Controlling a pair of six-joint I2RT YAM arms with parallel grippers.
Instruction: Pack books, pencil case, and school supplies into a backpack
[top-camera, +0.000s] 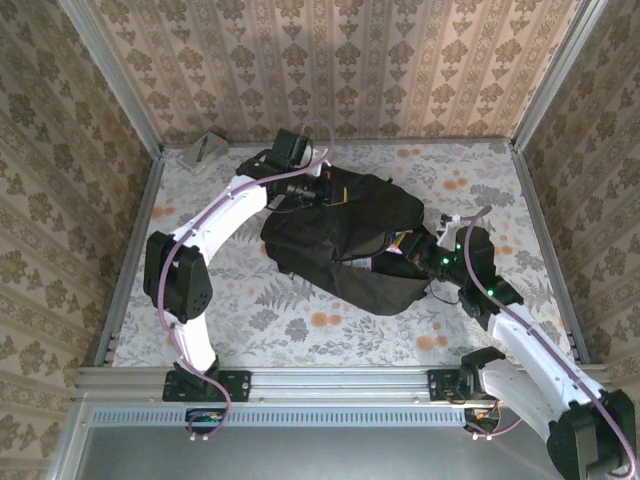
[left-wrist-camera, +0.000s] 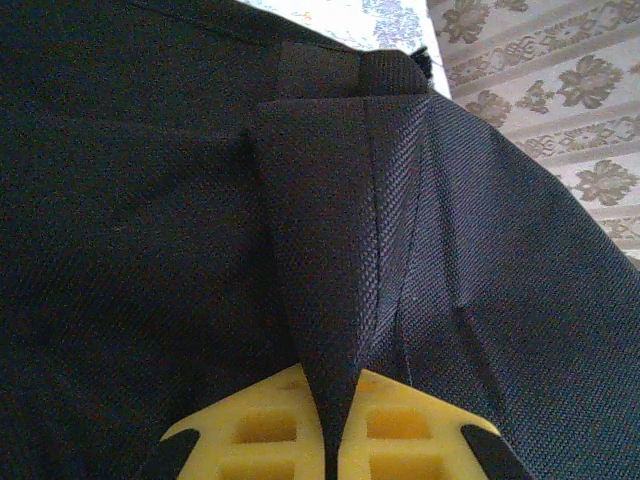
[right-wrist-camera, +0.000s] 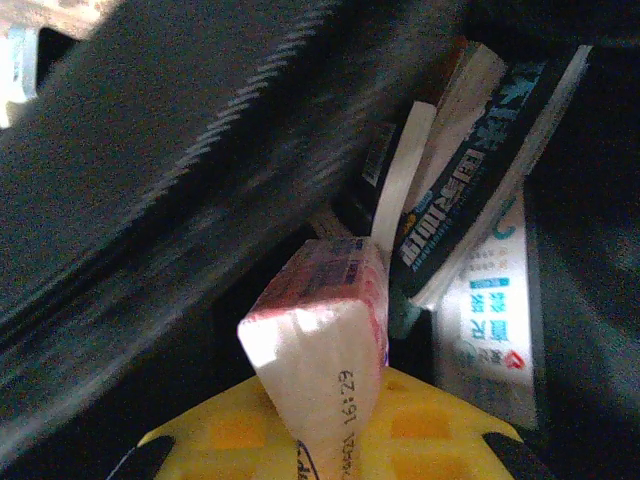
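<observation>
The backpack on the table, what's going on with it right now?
Two robot arms are packing it. The left gripper is shut on a fold of the black backpack, pinching its fabric. The right gripper grips a small pink-white packet at the backpack's opening, where several books already sit inside.

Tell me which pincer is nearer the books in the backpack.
Right. The right pincer, holding a packet, sits at the opening of the backpack just before the books; the left pincer pinches fabric at its opposite end.

the backpack (left-wrist-camera: 130, 250) is matt woven cloth, the packet (right-wrist-camera: 330, 330) smooth.
</observation>
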